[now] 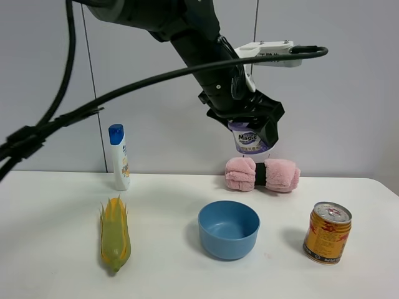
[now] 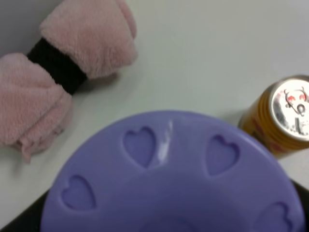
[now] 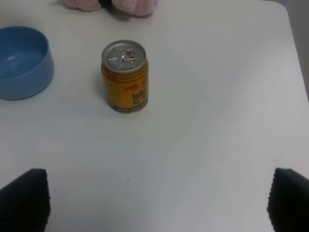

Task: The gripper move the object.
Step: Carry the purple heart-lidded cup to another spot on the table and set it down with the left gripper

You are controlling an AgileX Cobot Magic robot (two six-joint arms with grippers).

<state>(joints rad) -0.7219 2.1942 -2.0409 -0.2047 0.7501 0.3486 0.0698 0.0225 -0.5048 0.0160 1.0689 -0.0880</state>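
Note:
The small round tub (image 1: 249,138) with a purple lid and a "Magic" label hangs in the air, held by my left gripper (image 1: 250,129), a black claw on a dark arm. It is above the pink rolled towel (image 1: 262,174) at the back of the table. In the left wrist view the lilac lid (image 2: 169,183) with heart-shaped holes fills the lower half. My right gripper (image 3: 154,203) is open and empty above the table, near the gold can (image 3: 125,76); its fingertips (image 3: 24,198) show at the picture's corners.
A blue bowl (image 1: 229,228) stands in front of the towel, with the gold can (image 1: 327,232) to its right. A white shampoo bottle (image 1: 118,157) stands at the back left and a toy corn cob (image 1: 115,233) lies in front of it on the white table (image 1: 56,261).

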